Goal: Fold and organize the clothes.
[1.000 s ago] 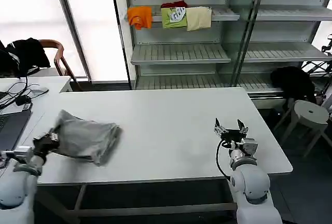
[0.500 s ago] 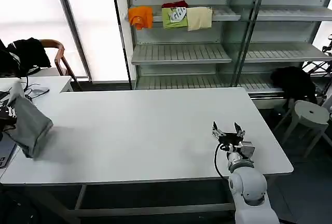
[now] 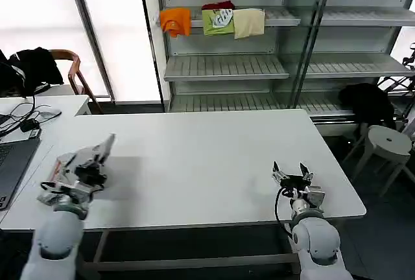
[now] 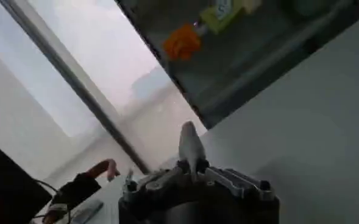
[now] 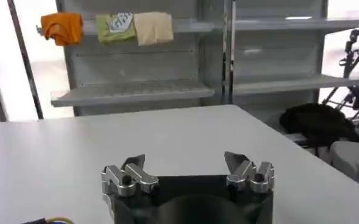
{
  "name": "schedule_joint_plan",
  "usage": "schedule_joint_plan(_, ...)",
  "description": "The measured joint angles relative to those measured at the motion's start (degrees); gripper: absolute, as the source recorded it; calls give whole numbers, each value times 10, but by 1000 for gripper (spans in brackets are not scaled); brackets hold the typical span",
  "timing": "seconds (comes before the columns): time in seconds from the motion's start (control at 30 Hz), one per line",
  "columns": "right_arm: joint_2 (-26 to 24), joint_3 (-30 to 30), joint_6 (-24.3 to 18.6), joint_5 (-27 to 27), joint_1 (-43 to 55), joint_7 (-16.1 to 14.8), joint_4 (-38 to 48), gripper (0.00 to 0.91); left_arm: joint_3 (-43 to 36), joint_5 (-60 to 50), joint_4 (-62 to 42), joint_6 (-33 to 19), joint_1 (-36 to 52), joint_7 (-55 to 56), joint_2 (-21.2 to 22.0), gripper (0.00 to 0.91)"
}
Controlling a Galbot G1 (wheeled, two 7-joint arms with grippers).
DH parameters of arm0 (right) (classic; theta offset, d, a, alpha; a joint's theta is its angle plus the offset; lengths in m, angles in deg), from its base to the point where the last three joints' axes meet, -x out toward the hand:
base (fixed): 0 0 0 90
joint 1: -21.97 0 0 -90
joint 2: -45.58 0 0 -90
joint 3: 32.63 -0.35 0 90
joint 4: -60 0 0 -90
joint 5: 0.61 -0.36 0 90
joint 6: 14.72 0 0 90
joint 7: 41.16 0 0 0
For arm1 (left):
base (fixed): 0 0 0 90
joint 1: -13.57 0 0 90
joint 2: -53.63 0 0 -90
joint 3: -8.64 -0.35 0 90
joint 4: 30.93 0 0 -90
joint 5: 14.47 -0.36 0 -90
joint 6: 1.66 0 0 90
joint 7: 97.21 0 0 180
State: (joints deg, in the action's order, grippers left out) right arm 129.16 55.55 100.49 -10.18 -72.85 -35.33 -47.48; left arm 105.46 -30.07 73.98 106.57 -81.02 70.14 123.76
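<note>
Lab: metal shelving (image 3: 227, 66), worktable (image 3: 194, 163)

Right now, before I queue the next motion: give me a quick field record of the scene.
left gripper: fingers shut, above the front left part of the table
right gripper: fingers open, nothing between them, above the front right part of the table
table: white
shelf rack: behind the table
upper shelf: orange garment, green garment and cream garment, folded, side by side
far left: laptop, and black clothing draped on a chair
</note>
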Motion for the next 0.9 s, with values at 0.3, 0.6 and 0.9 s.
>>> schedule_joint_plan(0.3, 1, 1, 6, 5, 1, 1, -9, 907, -120, 46, 7, 25, 19, 50, 63, 40)
schedule_joint_plan(0.6, 3, 10, 13, 8, 6, -9, -9, 907, -222, 90, -28, 41, 57, 93, 123, 907)
schedule_joint_plan(0.9, 21, 43, 21, -13, 28, -36, 11, 907, -268, 138, -15, 54, 78, 122, 138, 907)
